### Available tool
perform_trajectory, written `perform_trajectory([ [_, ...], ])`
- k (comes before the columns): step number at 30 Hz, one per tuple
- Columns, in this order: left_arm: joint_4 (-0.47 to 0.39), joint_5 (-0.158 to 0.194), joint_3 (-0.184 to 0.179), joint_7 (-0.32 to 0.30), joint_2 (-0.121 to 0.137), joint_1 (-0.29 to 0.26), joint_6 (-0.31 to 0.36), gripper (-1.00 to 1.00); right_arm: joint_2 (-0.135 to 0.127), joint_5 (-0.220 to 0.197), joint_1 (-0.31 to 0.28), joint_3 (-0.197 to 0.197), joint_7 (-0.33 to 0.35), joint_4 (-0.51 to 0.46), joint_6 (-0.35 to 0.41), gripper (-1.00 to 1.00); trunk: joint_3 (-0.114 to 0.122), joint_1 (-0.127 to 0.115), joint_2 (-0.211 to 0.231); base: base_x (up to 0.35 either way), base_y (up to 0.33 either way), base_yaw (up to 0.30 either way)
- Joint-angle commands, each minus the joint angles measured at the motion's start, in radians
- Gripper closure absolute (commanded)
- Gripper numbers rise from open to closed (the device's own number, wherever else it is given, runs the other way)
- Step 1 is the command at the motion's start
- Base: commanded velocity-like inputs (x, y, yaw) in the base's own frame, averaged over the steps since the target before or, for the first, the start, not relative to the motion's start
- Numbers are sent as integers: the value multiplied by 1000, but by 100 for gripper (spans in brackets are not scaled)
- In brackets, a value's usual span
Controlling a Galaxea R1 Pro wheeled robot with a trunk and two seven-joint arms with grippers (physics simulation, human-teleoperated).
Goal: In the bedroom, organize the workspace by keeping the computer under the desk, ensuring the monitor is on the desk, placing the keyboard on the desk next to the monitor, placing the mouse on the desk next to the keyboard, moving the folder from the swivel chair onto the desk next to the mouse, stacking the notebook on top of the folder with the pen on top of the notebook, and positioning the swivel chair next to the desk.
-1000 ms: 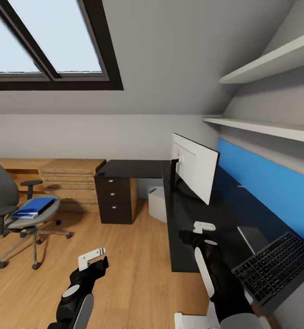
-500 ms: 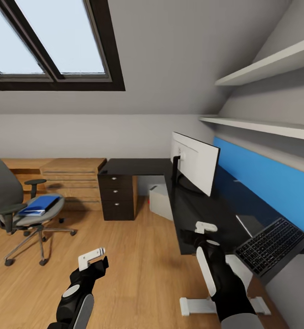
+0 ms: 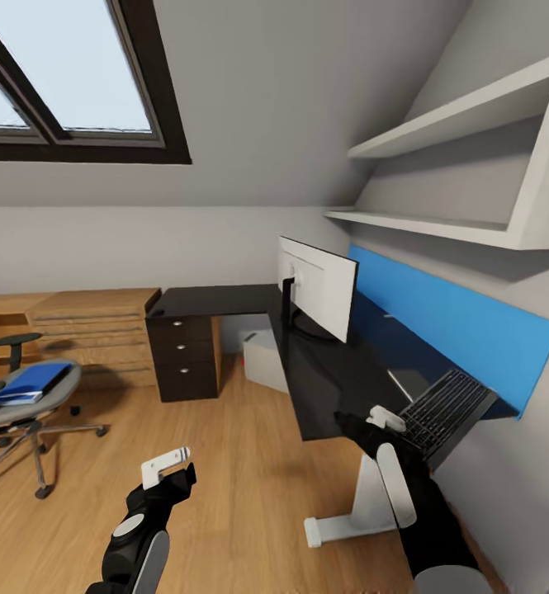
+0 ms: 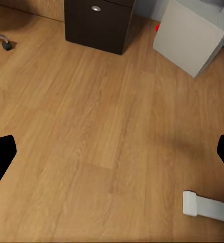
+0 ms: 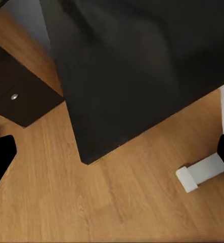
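Desk (image 3: 307,388): L-shaped black top, white leg, dark drawer unit (image 3: 183,355) at far end.
Monitor (image 3: 319,285): upright on desk.
Keyboard (image 3: 447,410): at desk's near end, tilted, partly off the edge.
Computer (image 3: 262,359): on floor under desk, beside drawer unit.
Swivel chair (image 3: 18,404): well apart from desk, blue folder (image 3: 30,382) on seat.
L gripper (image 3: 168,464): over floor, fingers spread, empty.
R gripper (image 3: 381,418): at desk's near edge by keyboard; fingers apart, nothing held.

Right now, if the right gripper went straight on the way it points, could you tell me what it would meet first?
Most likely the glossy black desk top, near its front corner: the right gripper looks down along open fingers at that corner and the light wood floor beside it. Depth is unclear.
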Motion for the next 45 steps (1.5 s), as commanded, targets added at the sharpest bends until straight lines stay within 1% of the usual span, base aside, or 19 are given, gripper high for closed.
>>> perform_trajectory([
  [1, -2, 11, -1, 9, 0, -1, 2, -100, -2, -31, -1, -8, -8, 2, 3, -100, -1, 0, -1, -23, 17, -285],
  [2, -2, 11, -1, 9, 0, 0, 2, -100, -9, -69, -1, -26, -7, 12, 2, -100, -1, 0, -1, -15, 11, -288],
  [5, -2, 11, -1, 9, 0, 0, 2, -100, -19, -121, 0, -59, -4, 37, 2, -100, -1, 0, -1, -10, 7, -289],
  [6, -2, 11, -1, 9, 0, -1, 2, -100, -24, -151, 0, -79, -3, 56, 1, -100, -1, 0, -1, -5, 4, -290],
  [10, -2, 11, -1, 9, 0, 0, 1, -100, -30, -204, 1, -105, 3, 92, -1, -100, -1, 0, -1, -3, 2, -291],
  [12, -3, 11, -1, 9, 0, 0, 1, -100, -32, -218, 1, -112, 7, 105, -6, -100, -1, 0, -1, -1, 1, -291],
  [22, -3, 11, -1, 9, 0, -1, 1, -100, -34, -234, 1, -118, 14, 120, -31, -100, -1, 0, -1, 0, 0, -286],
  [26, -3, 11, -1, 9, 0, 0, 1, -100, -33, -230, 1, -112, 14, 120, -37, -100, -1, 0, -1, 0, 0, -101],
  [29, -3, 11, -1, 9, 0, 0, 1, -100, -31, -230, 1, -106, 14, 123, -70, -100, 0, 0, -1, 0, 0, -20],
  [32, -3, 11, -1, 9, 0, 0, 1, -100, -27, -230, 1, -92, 13, 148, -139, -100, 0, 0, -1, 0, 0, -7],
  [33, -3, 11, -1, 9, 0, 0, 1, -100, -26, -231, 1, -81, 12, 172, -192, -100, 0, 0, -1, 0, 0, -4],
  [35, -3, 11, -1, 9, 0, 0, 1, -100, -24, -233, 1, -71, 12, 200, -259, -100, 0, 0, -1, 0, 0, -3],
  [36, -3, 11, -1, 9, 0, 0, 1, -100, -22, -235, 1, -64, 11, 231, -340, -100, 0, 0, -1, 0, 0, -1],
  [37, -3, 11, -1, 9, 0, 0, 1, -100, -19, -237, 0, -60, 11, 246, -384, -100, 0, 0, -1, 0, 0, -1],
  [38, -3, 11, -1, 9, 0, 0, 1, -100, -1, -240, 0, -53, 10, 308, -567, -100, 0, 0, -1, 0, 0, 0],
  [39, -3, 11, -1, 9, 0, 0, 1, -100, 6, -241, 0, -52, 10, 323, -611, -100, 0, 0, -1, 0, 0, 0],
  [41, -3, 11, -1, 9, 0, 0, 1, -100, 29, -242, -1, -49, 9, 369, -755, -100, 0, 0, -1, 0, 0, 0],
  [42, -3, 10, -1, 9, -1, 0, 1, -100, 31, -242, -1, -47, 9, 394, -818, -100, 0, 0, -1, 0, 0, 0],
  [45, -4, 10, -1, 9, -1, 0, 1, -100, 31, -243, -1, -46, 9, 424, -876, -100, 0, 0, -1, 0, 0, 0],
])
